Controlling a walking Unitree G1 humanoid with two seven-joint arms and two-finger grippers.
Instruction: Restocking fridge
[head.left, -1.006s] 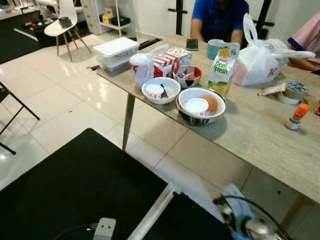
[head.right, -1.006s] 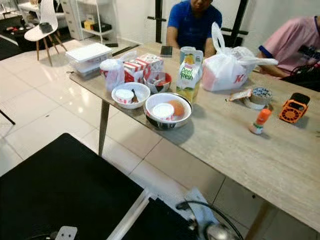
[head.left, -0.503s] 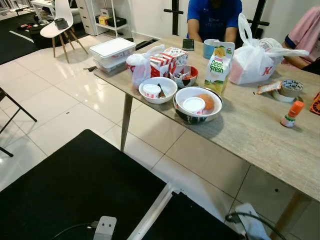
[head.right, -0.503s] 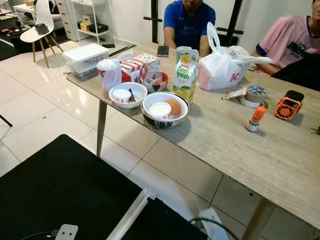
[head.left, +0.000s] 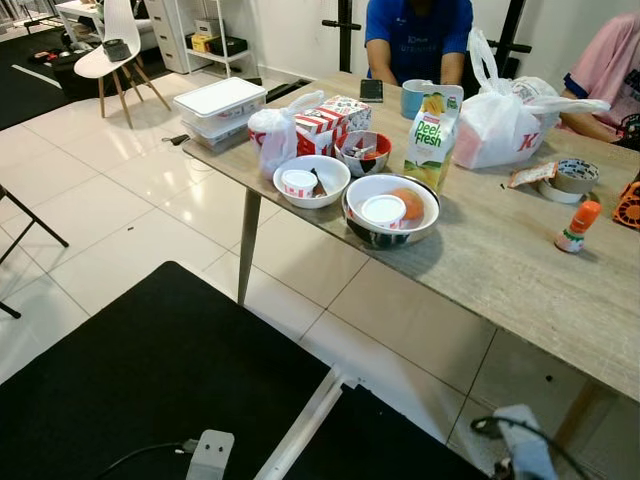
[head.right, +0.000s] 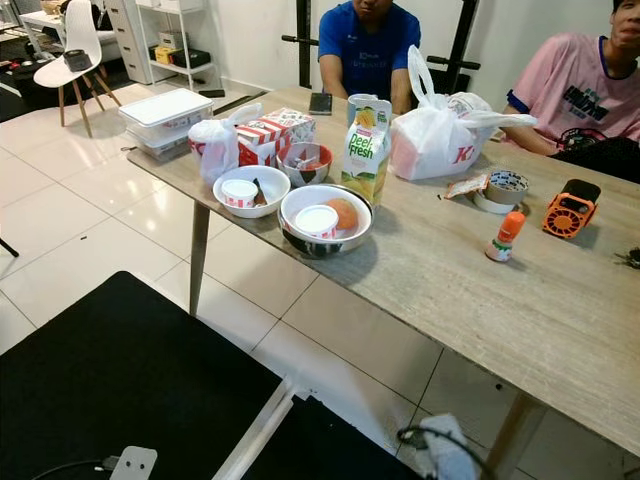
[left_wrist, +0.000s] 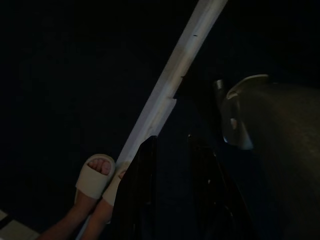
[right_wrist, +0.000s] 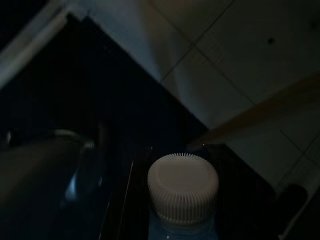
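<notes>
My right gripper (right_wrist: 176, 150) is shut on a pale blue bottle with a ribbed white cap (right_wrist: 182, 187), held low over the tiled floor beside a black surface. My right wrist's pale camera housing peeks in at the bottom of the eye views with a black cable around it. On the wooden table (head.left: 500, 270) stand a Peel Fresh juice carton (head.left: 428, 135), a dark bowl (head.left: 390, 208) holding an orange and a white-lidded cup, a white bowl (head.left: 311, 180) and a red bowl (head.left: 363, 152). My left gripper (left_wrist: 171, 142) hangs open in the dark.
A big black flat surface (head.left: 150, 380) with a white strip lies just ahead. The table also carries red-and-white boxes (head.left: 325, 120), clear tubs (head.left: 220, 105), a white bag (head.left: 515, 125), tape (head.left: 572, 178) and a glue bottle (head.left: 570, 228). Two people sit behind. Slippered feet (left_wrist: 97, 175) stand nearby.
The camera has shifted, so the table sits a little farther and more of its right side shows. My right arm with the pale bottle has sunk toward the bottom edge.
</notes>
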